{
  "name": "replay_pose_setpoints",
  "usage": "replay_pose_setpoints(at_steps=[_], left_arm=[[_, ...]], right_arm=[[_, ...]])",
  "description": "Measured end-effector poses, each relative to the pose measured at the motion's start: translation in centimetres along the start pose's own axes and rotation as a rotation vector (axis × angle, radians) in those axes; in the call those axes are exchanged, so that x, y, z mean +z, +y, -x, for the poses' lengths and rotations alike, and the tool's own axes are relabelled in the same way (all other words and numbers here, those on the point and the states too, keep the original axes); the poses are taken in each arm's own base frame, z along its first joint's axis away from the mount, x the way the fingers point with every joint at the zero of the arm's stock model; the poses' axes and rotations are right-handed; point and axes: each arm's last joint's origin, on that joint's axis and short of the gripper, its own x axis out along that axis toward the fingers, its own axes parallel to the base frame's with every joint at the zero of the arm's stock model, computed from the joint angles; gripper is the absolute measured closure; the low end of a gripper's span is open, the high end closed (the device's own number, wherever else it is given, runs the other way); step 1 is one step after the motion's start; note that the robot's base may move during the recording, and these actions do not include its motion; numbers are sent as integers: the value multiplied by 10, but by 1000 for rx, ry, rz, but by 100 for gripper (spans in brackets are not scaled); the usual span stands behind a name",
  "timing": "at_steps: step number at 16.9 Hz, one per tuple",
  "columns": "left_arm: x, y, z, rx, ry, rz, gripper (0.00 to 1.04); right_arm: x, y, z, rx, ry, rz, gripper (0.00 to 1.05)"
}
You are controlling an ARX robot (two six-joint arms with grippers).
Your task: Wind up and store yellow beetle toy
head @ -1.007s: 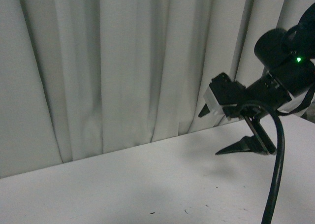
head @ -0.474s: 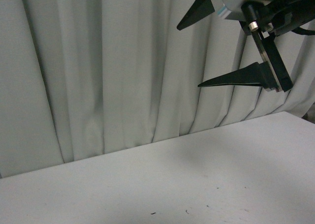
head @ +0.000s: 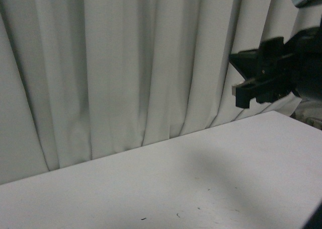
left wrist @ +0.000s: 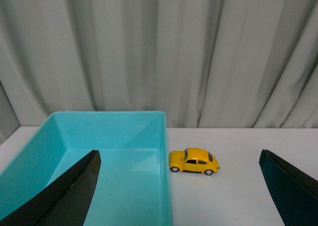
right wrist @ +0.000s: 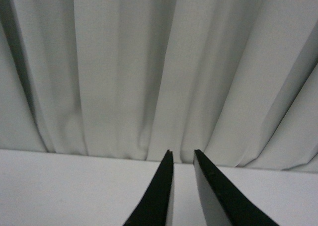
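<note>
- Left tool [left wrist: 179,196] gaped wide and empty, one dark finger [left wrist: 64,196] over the teal bin [left wrist: 99,136].
- Yellow beetle toy [left wrist: 194,161] sat dead ahead at twelve o'clock, between the fingers' line, on the white surface [left wrist: 238,176] just beside the bin's wall, long axis crosswise, nine to three.
- Right tool [right wrist: 183,186] was nearly closed, holding nothing, facing the curtain [right wrist: 149,62]; no toy in its view, so the left arm looked better placed.

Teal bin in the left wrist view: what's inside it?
The teal bin shows only bare floor; its near part is hidden by a jaw. The yellow beetle toy sits outside, beside its wall.
</note>
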Motion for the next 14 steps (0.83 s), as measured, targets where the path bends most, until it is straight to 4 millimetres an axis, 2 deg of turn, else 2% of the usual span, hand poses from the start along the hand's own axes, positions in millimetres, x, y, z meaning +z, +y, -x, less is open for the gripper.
replay_pose_setpoints(at_steps=[1, 2, 7, 14], left_arm=[[0, 0, 0, 0, 0, 0, 7], [0, 0, 0, -1, 0, 0, 7], [0, 0, 0, 0, 0, 0, 7], [0, 0, 0, 0, 0, 0, 7]], right_arm=[[-7, 1, 8, 0, -2, -56, 101], [-10, 1, 15, 1, -11, -80, 103], [-31, 4, 40, -1, -6, -113, 103], [-45, 6, 63, -1, -4, -115, 103]])
